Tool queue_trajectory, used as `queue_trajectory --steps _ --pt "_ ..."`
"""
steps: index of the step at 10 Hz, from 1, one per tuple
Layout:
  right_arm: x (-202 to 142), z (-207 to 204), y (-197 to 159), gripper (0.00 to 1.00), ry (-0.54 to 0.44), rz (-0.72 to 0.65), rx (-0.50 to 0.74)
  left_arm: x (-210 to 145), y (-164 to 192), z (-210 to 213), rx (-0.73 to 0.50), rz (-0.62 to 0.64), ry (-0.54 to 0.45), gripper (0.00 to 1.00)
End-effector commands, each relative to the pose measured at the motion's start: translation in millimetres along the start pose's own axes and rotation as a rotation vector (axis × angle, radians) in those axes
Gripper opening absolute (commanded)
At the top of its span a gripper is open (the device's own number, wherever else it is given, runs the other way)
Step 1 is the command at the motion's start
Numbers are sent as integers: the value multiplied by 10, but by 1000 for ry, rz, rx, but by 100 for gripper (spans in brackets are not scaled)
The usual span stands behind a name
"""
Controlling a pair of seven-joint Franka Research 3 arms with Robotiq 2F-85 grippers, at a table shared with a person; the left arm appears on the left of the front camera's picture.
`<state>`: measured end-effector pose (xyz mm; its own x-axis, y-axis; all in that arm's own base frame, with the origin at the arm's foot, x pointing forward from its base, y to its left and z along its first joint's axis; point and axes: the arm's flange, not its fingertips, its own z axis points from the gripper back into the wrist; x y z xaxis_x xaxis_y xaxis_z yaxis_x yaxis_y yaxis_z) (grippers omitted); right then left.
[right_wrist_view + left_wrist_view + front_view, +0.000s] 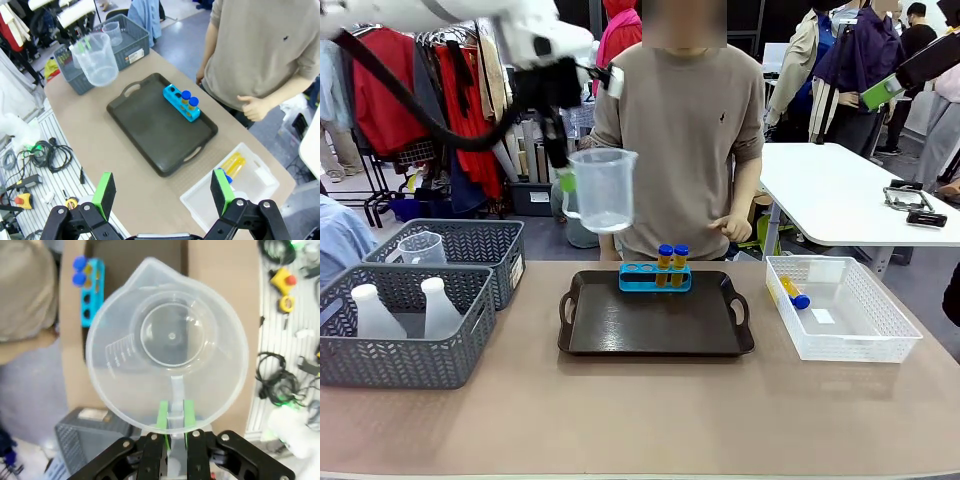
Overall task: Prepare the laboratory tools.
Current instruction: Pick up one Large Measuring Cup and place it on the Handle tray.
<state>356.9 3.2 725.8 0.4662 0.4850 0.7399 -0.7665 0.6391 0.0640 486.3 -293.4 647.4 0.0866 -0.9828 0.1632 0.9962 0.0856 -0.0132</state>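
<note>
Left gripper is clamping the clear measuring beaker by its handle, upright, upper centre of frame; the dark tray is lying below, slightly rightward. Right gripper is gaping wide, holding nothing.

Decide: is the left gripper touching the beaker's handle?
Touching. Left wrist view: the left gripper clamps the handle of the clear beaker between its green pads.

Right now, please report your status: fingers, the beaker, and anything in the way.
Left gripper shut on beaker handle, beaker upright in the air. Right gripper open, empty. Rack with two tubes at far edge of tray; person's hand beyond the table.
</note>
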Motion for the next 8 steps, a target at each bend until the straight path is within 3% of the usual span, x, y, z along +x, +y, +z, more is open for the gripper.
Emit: queue_trajectory --steps 1,4,5,6,8 --pt "-2 1 9 100 -12 5 13 266 -46 -314 4 -31 5 0" --pt "-2 1 9 100 -12 5 13 585 -112 -738 3 -78 6 0" --pt "-2 1 9 100 -12 5 13 495 -31 -617 -41 -88 -16 0" --pt "-2 1 9 100 -12 5 13 660 -98 -737 -21 -89 0 0" --pt "-2 1 9 100 -12 5 13 660 -98 -737 -21 -89 0 0"
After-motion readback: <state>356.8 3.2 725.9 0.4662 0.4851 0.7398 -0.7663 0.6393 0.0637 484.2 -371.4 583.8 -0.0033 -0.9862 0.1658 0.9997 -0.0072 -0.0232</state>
